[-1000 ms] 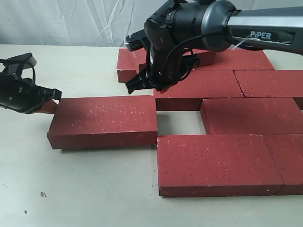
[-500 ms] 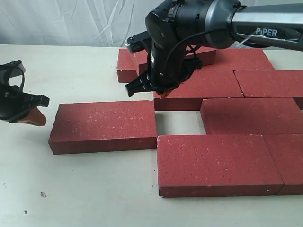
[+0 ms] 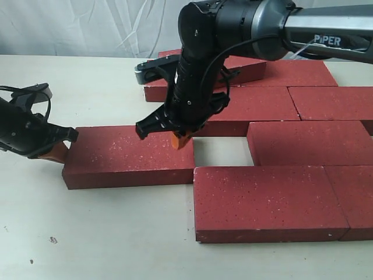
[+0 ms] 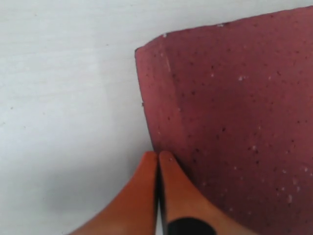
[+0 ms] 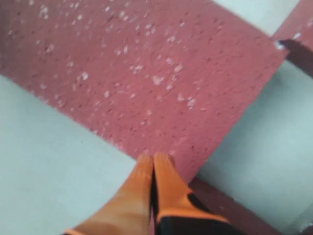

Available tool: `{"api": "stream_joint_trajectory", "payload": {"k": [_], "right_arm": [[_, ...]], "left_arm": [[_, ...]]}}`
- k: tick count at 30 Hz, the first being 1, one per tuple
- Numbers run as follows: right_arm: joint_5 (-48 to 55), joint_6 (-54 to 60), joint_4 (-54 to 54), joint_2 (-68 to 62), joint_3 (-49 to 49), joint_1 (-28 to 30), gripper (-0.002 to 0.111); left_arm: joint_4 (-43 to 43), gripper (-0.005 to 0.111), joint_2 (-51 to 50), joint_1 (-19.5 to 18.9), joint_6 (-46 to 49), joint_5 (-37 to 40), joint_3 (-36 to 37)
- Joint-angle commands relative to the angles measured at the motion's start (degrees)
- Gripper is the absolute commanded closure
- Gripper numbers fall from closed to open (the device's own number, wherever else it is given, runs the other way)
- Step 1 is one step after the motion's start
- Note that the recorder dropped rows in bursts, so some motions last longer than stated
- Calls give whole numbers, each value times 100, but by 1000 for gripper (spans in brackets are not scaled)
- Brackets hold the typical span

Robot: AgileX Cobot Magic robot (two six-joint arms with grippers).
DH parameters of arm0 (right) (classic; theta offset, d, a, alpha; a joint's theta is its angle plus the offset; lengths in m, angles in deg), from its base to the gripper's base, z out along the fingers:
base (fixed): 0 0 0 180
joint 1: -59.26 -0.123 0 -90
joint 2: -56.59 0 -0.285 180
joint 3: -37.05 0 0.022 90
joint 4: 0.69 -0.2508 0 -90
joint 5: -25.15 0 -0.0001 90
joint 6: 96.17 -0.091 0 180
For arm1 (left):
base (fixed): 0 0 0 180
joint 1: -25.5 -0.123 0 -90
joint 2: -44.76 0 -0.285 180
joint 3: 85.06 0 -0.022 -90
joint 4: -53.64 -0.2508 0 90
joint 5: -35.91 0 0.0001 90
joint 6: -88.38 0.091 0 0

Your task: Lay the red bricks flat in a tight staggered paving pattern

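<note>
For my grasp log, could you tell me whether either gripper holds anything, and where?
Nothing is held. Both are shut beside the loose brick: left gripper at its end, right gripper at a long edge.

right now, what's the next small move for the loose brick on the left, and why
Probably the left gripper, shut at the left end of the loose brick, should nudge it right. A bare gap separates it from the middle-row brick, and the shut right gripper at its near edge could keep it straight.
</note>
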Motion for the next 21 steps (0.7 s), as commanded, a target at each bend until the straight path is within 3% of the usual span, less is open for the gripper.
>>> {"api": "stream_joint_trajectory", "payload": {"k": [1, 11, 21], "right_arm": [[598, 607, -414, -6, -17, 15, 109], [960, 1315, -1240, -163, -17, 15, 109], [757, 1365, -1023, -465, 331, 15, 109]], "left_arm": [[155, 107, -104, 119, 5, -34, 21], [155, 107, -104, 119, 5, -185, 21], [155, 107, -104, 119, 5, -345, 11]]}}
